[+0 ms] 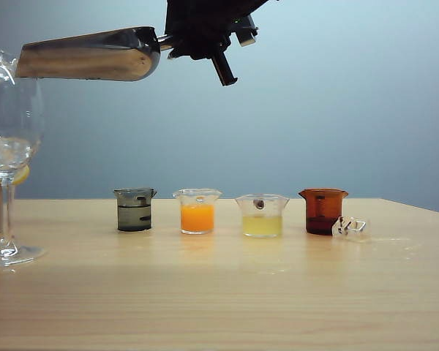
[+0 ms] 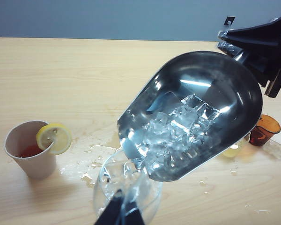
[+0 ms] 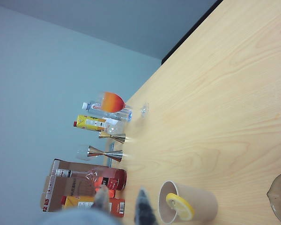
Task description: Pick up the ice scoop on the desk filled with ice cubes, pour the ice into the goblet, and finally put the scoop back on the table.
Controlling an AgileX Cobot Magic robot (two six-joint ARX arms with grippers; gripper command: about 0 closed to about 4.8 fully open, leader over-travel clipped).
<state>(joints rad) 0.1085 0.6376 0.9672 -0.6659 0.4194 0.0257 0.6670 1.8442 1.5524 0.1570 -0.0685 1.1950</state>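
1. My right gripper (image 1: 205,40) is high above the desk (image 1: 219,292), fingers clamped narrow on the handle of the ice scoop (image 1: 95,55).
2. The scoop is tipped over the goblet (image 1: 11,146) at the desk's left edge, with ice cubes (image 2: 178,131) bunched near its lip.
3. My left gripper (image 2: 119,213) is also high above the desk; it is closed on nothing.
4. A paper cup (image 2: 30,150) with a lemon slice (image 2: 54,138) stands beside spilled water.
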